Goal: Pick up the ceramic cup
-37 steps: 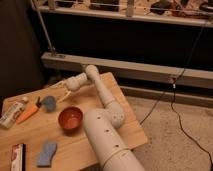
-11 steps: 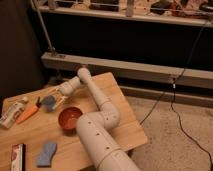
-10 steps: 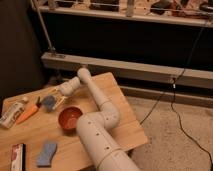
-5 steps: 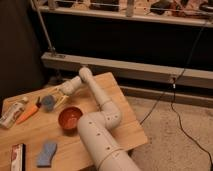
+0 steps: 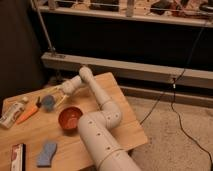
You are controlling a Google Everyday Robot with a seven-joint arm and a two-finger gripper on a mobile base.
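At the far left of the wooden table (image 5: 30,135) lies a white tube (image 5: 12,113), with its end close to the table's left edge. Its label is too blurry to read. In the front left corner sits 1 small red and white box (image 5: 17,156), and its marks can't be read either. Next comes an orange stick-like thing (image 5: 28,114), then a flat blue-grey pad (image 5: 46,153) near the front edge. The ceramic cup (image 5: 48,103) stands upright toward the back of the table, with bare wood in front of it. The gripper (image 5: 55,97) is just right of the cup, low over the table. Its 2 fingers are spread wide and hold nothing. The cup sits right at their tips, and I can't tell if they touch. The red-orange bowl (image 5: 70,118) sits near the gripper, closer to the front. The white arm (image 5: 100,100) crosses the middle. Right of it the wood is bare up to the edge, then comes floor with a black cable (image 5: 173,86).
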